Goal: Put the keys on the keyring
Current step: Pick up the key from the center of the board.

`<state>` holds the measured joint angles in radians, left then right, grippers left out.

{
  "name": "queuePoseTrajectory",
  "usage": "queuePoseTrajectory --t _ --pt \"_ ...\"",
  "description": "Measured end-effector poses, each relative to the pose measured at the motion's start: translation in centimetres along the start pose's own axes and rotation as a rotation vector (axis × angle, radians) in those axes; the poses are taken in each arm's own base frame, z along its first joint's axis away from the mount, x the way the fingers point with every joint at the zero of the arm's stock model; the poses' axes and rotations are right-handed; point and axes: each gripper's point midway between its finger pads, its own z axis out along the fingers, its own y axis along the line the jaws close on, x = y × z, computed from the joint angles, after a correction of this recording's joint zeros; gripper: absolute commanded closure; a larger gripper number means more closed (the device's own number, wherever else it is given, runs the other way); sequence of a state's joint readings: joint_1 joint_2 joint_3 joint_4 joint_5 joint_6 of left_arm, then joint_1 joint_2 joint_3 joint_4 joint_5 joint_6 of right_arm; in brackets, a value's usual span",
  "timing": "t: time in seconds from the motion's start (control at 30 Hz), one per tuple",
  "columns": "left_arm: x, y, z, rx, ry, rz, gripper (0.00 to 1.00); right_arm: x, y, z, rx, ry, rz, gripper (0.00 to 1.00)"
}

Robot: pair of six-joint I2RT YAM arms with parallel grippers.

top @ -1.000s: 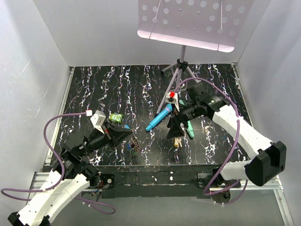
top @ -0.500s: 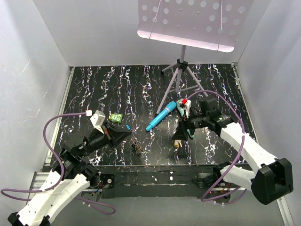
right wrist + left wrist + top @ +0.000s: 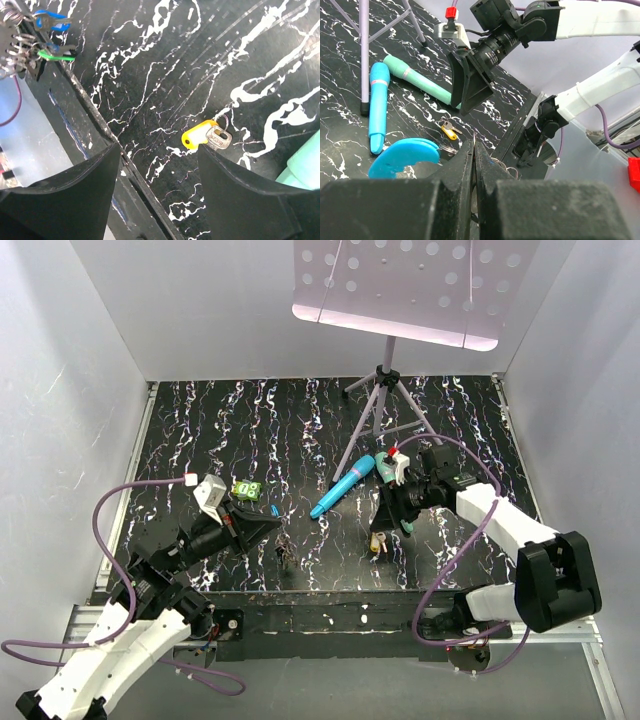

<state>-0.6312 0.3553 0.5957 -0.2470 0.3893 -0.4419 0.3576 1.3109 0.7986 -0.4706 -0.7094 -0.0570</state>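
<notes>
My left gripper (image 3: 274, 527) is shut, with a thin wire of the keyring pinched between its fingertips (image 3: 470, 150). The keyring's blue curved section (image 3: 402, 156) sits just left of those fingers. Its chain-like grey coils (image 3: 12, 47) show with a blue key (image 3: 50, 20) and a green key (image 3: 55, 52) hanging on them. These keys (image 3: 284, 552) dangle near the table's front edge. A yellow-headed key (image 3: 202, 137) lies flat on the black marbled table (image 3: 150, 60). My right gripper (image 3: 159, 147) stands open just above it. The key (image 3: 449, 131) lies beside the right-hand finger's tip, outside the gap.
A blue stick (image 3: 343, 486) and a teal stick (image 3: 420, 82) lie near the right arm. A tripod stand (image 3: 385, 400) holds a perforated white plate overhead. A green block (image 3: 246, 489) sits behind the left gripper. The table's front edge (image 3: 125, 170) runs under the right jaws.
The right gripper has swung down and to the right, over the yellow key, its jaws narrowing a little. The left gripper has stayed put, still shut.
</notes>
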Motion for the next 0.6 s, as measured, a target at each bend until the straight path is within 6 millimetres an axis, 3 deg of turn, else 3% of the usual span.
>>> queuePoseTrajectory --t 0.2,0.47,0.6 --pt "0.2 -0.1 0.0 0.008 0.01 0.006 1.0 0.6 -1.5 1.0 0.043 0.009 0.105 0.43" --pt "0.9 0.1 -0.5 0.009 0.004 0.007 1.0 1.6 -4.1 3.2 0.068 0.092 0.249 0.46" --pt "0.9 0.0 -0.5 0.01 0.001 0.008 1.0 1.3 -4.8 3.3 0.097 0.097 0.272 0.46"
